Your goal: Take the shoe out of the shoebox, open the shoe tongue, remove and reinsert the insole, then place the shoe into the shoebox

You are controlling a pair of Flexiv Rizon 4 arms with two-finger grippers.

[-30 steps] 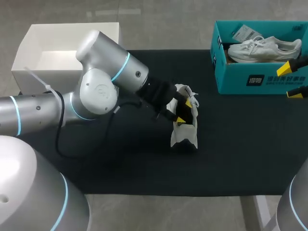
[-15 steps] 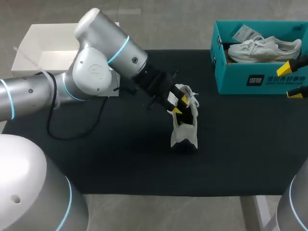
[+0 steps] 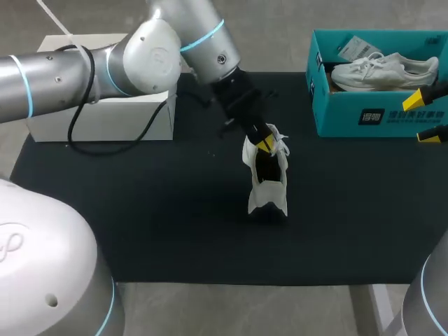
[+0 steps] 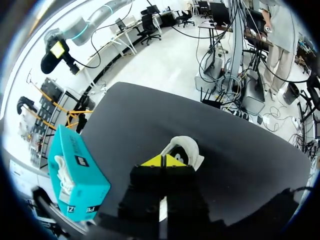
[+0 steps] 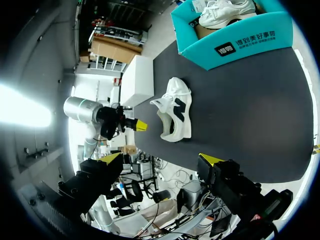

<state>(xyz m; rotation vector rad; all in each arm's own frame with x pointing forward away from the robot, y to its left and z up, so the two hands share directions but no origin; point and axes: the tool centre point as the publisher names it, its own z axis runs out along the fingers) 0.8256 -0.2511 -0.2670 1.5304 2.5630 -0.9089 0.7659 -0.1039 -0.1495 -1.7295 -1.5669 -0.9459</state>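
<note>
1. A white open box (image 3: pixel 105 119) sits on the black-covered table (image 3: pixel 175 224), behind the left claw and well apart from it on the arm's side.
2. The left arm comes in over that box and slants down to the middle of the table. The left claw (image 3: pixel 264 143) has its yellow tips pressed together. In the left wrist view they meet in one yellow wedge (image 4: pixel 162 161). Whether a piece of the shoe is caught between them cannot be told.
3. The white shoe (image 3: pixel 268 180) is out of the shoebox and rests on the table. Its laced upper end is right at the left claw's tips, and the rest of it runs away under and ahead of them. In the left wrist view a curved white part of it (image 4: pixel 184 146) rises just ahead of the tips.
4. The teal shoebox (image 3: pixel 378 112) stands open, well apart from the left claw and just ahead of the right claw. A second white sneaker (image 3: pixel 385 70) lies inside it.
5. The right claw (image 3: pixel 424 117) is beside the shoebox's near wall. Its two yellow tips are spread wide and hold nothing. In its own wrist view (image 5: pixel 160 160) the shoe (image 5: pixel 175 115) lies ahead of it and the shoebox (image 5: pixel 235 42) beyond.
</note>
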